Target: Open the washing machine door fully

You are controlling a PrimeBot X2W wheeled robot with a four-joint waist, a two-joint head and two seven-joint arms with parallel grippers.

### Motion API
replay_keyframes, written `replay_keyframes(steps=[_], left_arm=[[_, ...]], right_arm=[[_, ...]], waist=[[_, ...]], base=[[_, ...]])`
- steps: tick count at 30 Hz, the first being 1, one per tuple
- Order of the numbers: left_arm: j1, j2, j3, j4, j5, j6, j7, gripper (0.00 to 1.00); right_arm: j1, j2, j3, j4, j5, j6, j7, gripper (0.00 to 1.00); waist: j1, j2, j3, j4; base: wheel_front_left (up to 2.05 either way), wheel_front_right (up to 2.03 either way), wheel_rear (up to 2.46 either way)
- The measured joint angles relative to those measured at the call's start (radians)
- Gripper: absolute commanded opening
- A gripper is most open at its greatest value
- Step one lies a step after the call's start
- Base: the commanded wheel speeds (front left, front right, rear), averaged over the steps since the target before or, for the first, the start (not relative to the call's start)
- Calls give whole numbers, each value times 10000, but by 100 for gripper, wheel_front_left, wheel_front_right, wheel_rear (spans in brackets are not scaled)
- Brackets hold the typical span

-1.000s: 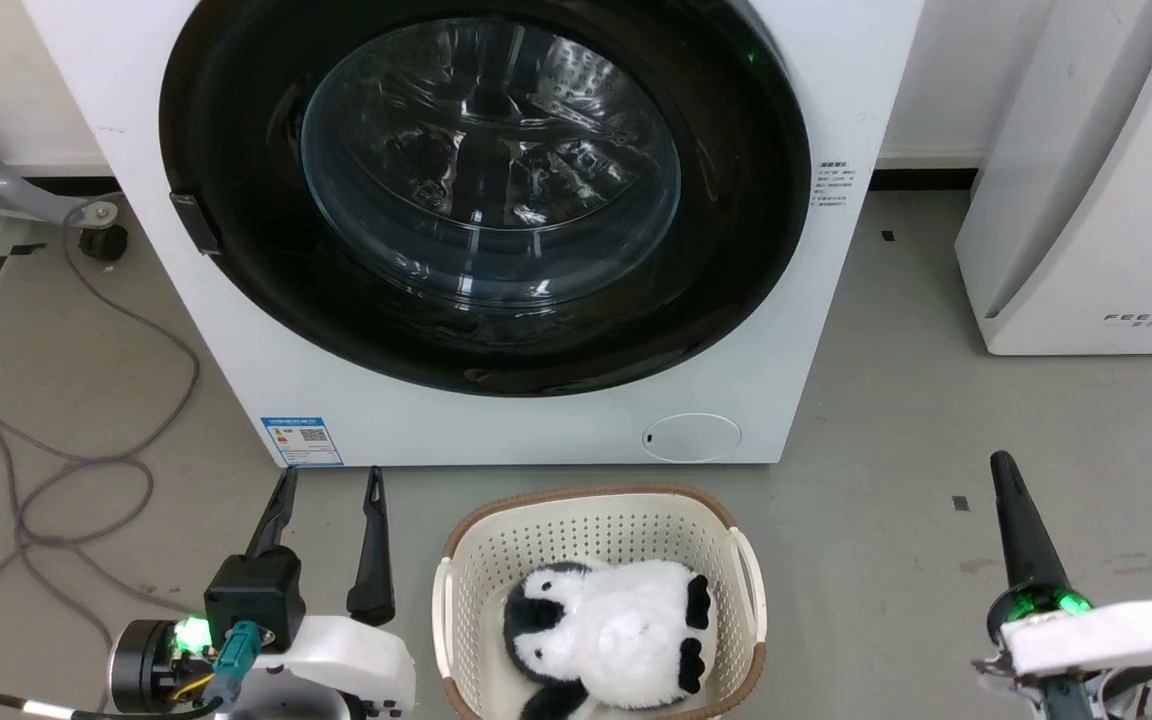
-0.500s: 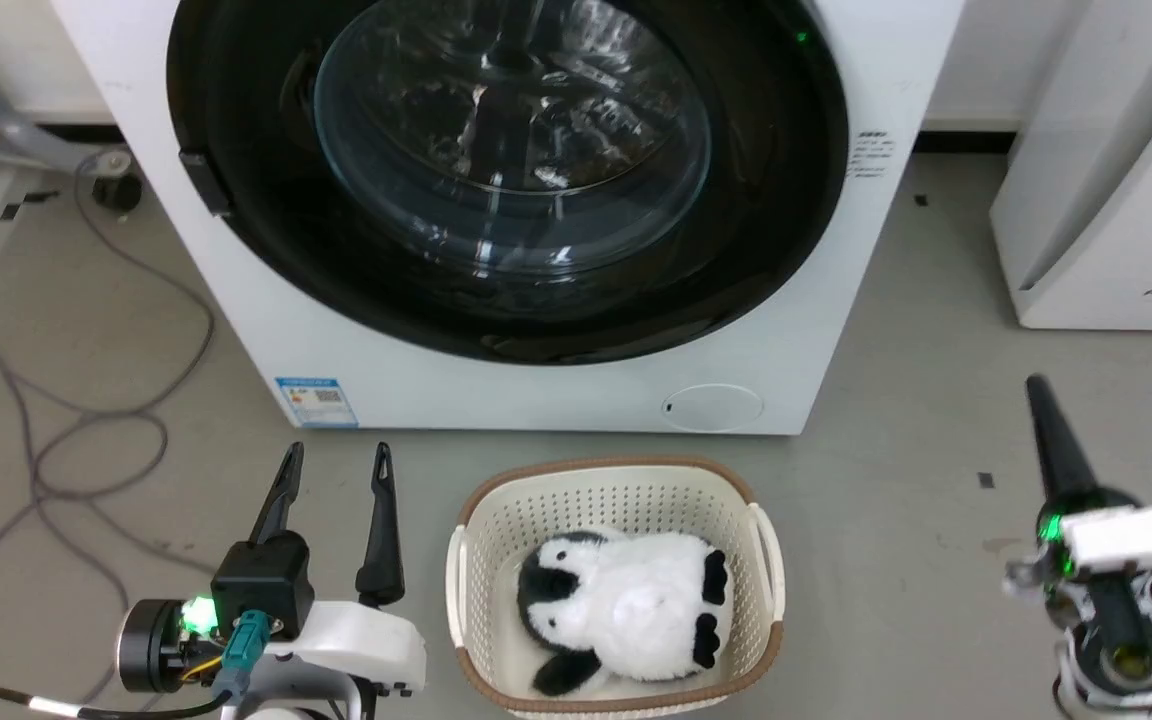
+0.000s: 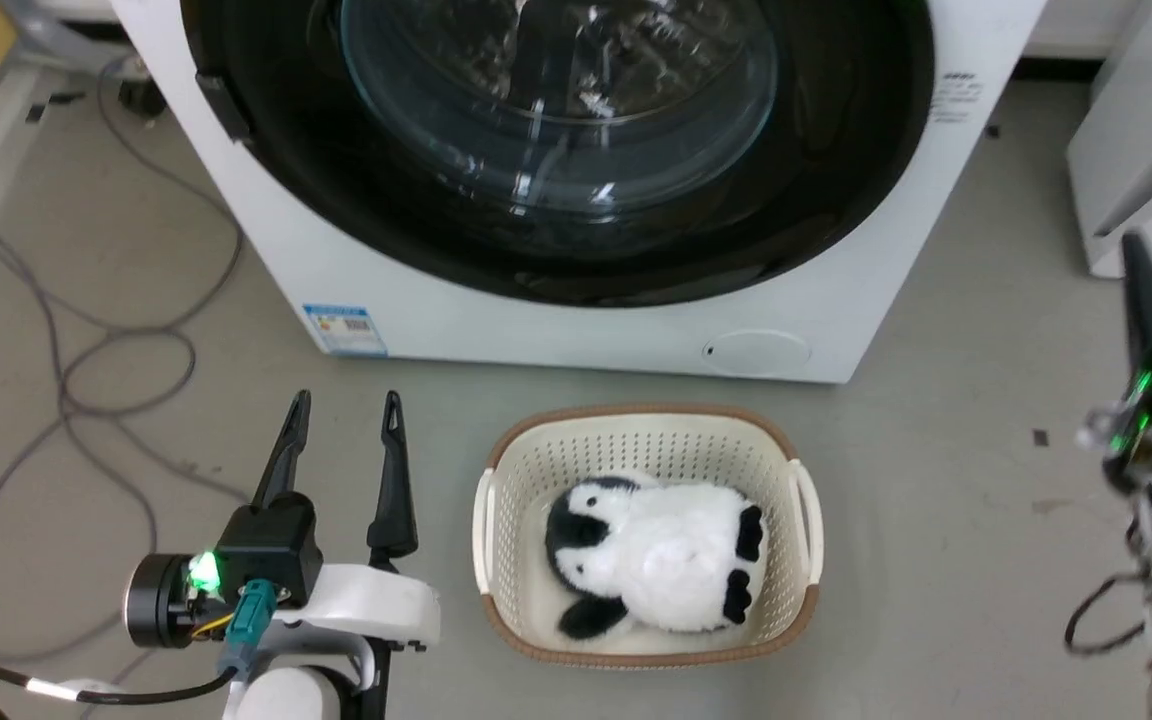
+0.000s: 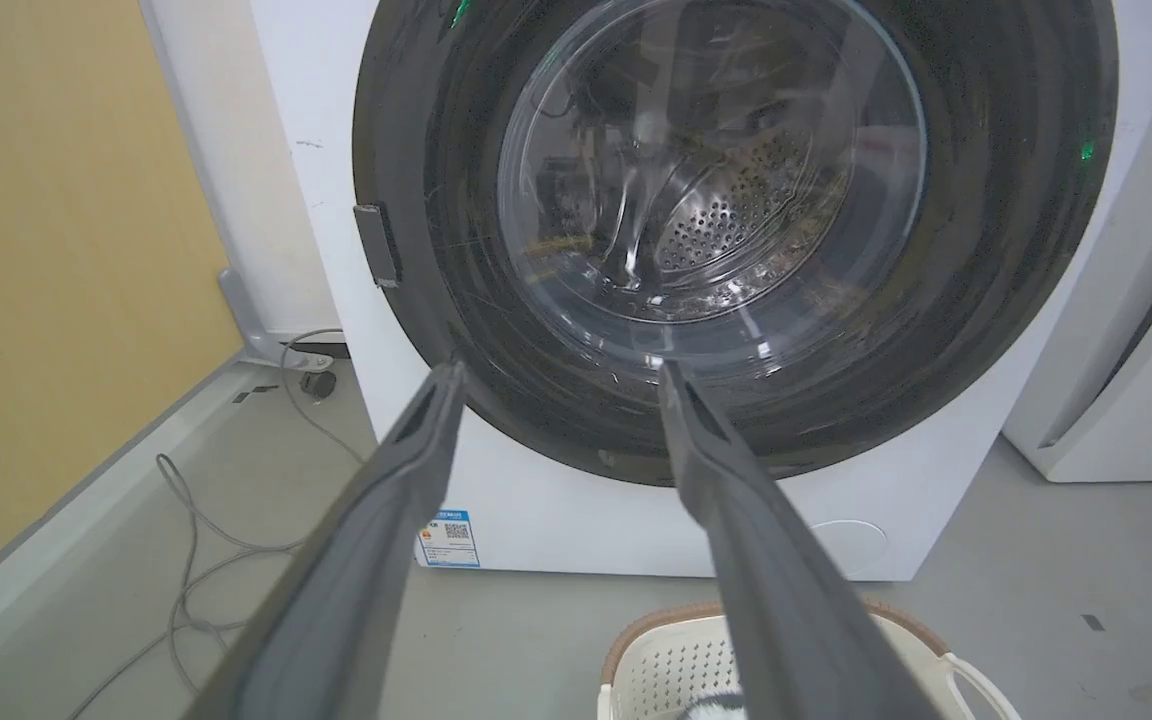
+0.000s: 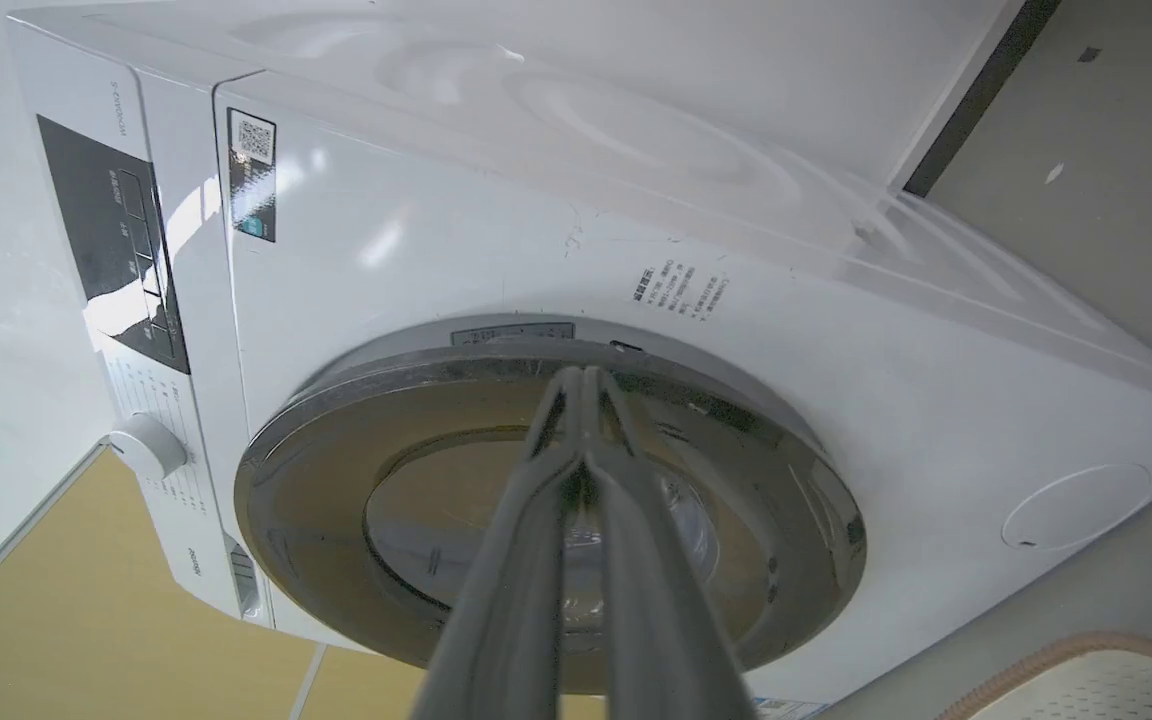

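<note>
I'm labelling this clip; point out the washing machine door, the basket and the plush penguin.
washing machine door (image 4: 996, 300), left wrist view, black ring.
laundry basket (image 3: 636, 455), head view, far wall.
plush penguin (image 3: 676, 560), head view, white belly.

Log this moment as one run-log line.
target: round glossy black washing machine door slightly ajar, untouched | left hand: open, empty | right hand: shut, empty | scene: cream plastic basket holding plush penguin

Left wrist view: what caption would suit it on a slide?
Open left jaws point toward the slightly ajar washing machine door, a cream basket below.
</note>
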Motion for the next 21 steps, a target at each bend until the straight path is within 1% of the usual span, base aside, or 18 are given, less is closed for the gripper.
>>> replay_keyframes(steps=[11,21], left_arm=[[-514,-2,-226,-155,-73,215,-228,100],[-848,-2,-412,-303,-169,445,-433,100]], right_arm=[[-2430,-771,153,1377,800,0,25,0],[-4491,-1195,713,2698,1432,0,245,0]], waist=[[0,0,970,452],[1,0,1815,835]], base=[[0,0,0],[0,0,0]])
